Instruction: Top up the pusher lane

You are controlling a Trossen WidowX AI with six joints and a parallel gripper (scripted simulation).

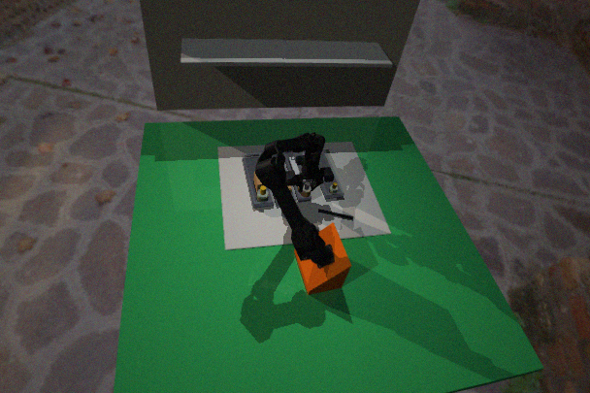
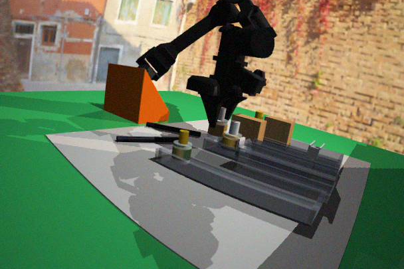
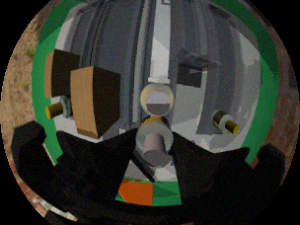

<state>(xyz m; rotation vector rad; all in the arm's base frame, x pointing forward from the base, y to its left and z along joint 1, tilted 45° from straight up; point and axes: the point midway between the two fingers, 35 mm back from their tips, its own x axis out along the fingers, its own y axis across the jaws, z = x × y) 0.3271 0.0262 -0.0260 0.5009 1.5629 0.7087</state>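
My gripper (image 2: 218, 121) (image 3: 154, 133) is shut on an amber jar with a grey cap (image 2: 219, 127) (image 3: 153, 138) and points straight down. It holds the jar upright at the front end of the middle lane of the clear rack (image 2: 266, 179) (image 1: 252, 188). A matching amber jar with a grey cap (image 2: 231, 137) (image 3: 158, 101) stands in that lane just behind the held one, close to it or touching it. A small pusher plate (image 2: 241, 139) is right behind the lane jar. I cannot tell whether the held jar rests on the lane floor.
A green jar with a yellow cap (image 2: 181, 147) (image 1: 262, 192) stands at the front of the near lane. Another yellow-capped jar (image 2: 259, 114) (image 1: 334, 187) and two brown boxes (image 2: 249, 126) (image 2: 279, 129) are on the far side. Two black rods (image 2: 173, 129) (image 2: 146, 139) lie on the grey mat (image 2: 100, 152). The orange base block (image 2: 133, 93) is behind them.
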